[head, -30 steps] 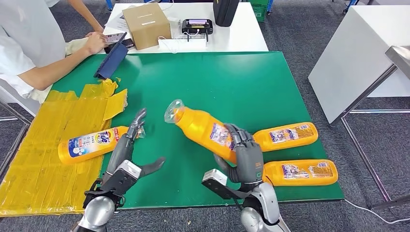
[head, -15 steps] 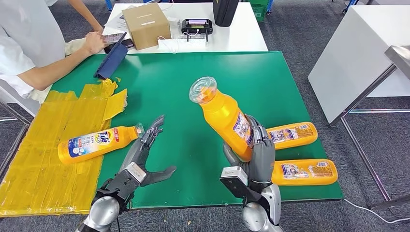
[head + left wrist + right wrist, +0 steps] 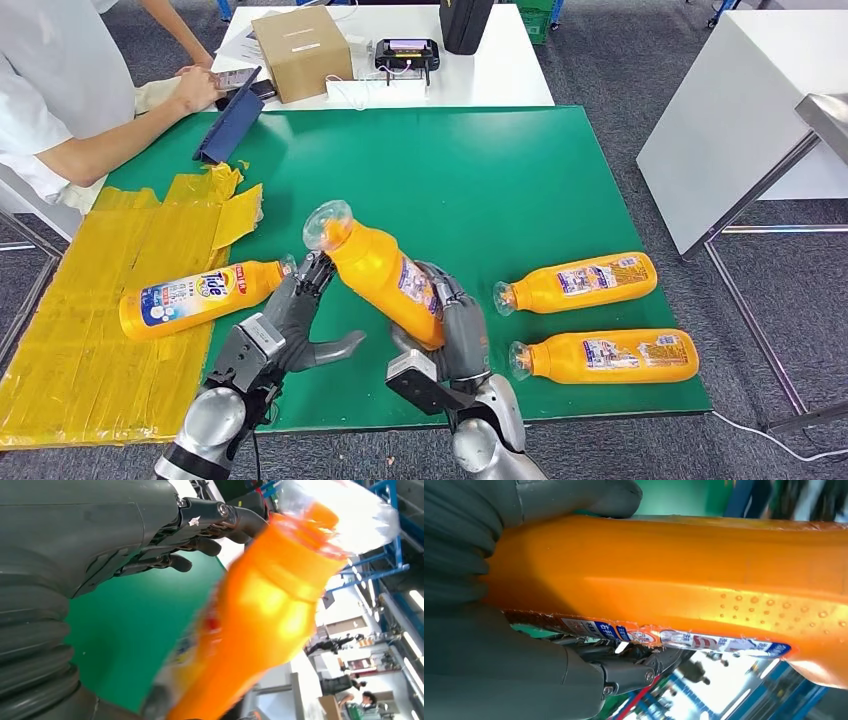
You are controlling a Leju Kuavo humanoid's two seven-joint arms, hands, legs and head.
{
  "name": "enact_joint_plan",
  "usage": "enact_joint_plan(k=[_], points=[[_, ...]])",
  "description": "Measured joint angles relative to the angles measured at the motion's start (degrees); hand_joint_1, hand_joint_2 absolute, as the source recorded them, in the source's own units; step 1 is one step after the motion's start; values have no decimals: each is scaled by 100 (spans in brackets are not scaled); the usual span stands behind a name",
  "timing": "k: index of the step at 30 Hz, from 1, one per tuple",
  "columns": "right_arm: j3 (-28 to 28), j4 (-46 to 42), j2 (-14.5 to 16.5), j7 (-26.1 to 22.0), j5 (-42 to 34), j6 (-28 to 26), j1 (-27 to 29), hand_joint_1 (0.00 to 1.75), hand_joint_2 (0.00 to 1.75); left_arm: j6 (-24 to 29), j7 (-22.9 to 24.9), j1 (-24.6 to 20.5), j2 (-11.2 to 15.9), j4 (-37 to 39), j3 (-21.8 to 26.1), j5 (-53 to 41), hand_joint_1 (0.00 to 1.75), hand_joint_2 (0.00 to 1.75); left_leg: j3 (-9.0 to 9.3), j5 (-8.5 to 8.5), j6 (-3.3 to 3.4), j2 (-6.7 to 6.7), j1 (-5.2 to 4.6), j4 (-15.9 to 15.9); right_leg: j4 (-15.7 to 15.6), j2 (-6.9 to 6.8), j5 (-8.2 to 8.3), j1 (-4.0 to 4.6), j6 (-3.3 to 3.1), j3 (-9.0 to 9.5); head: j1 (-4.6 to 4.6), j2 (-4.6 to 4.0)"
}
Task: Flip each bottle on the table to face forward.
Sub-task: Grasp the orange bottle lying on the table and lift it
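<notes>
Label of held bottle [image 3: 385, 275] partly behind right hand [image 3: 458, 330].

From my head view, the right hand [image 3: 455, 335] wraps the lower half of the raised orange bottle [image 3: 385, 275], so I cannot see its base or most of its label. The print on that label is too small for me to read. The left hand's fingertips [image 3: 312, 270] sit by the bottle's neck at picture centre; I cannot tell if they touch it. In my left wrist view the raised orange bottle [image 3: 260, 610] is smeared by blur, and the picture's lower edge cuts it off. At upper left of the head view, the frame crops the seated person [image 3: 60, 90] at the shoulders.
</notes>
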Motion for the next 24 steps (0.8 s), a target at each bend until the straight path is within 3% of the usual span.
enact_joint_plan(k=[10, 21, 24], points=[[911, 931, 74, 42, 467, -356, -320, 175, 175, -116, 16, -52, 32, 75, -3, 411, 0, 175, 0, 0, -1, 1, 4, 0, 0, 0, -1, 2, -1, -3, -1, 0], [1134, 1124, 68, 85, 584, -541, -449, 175, 175, -152, 10, -79, 46, 225, 29, 453, 0, 175, 0, 0, -1, 1, 2, 0, 0, 1, -1, 1, 0, -4, -1, 0], [1142, 1144, 67, 93, 584, -542, -461, 175, 175, -155, 10, -79, 46, 239, 36, 453, 129, 175, 0, 0, -1, 1, 3, 0, 0, 1, -1, 2, -1, -4, 0, 0]])
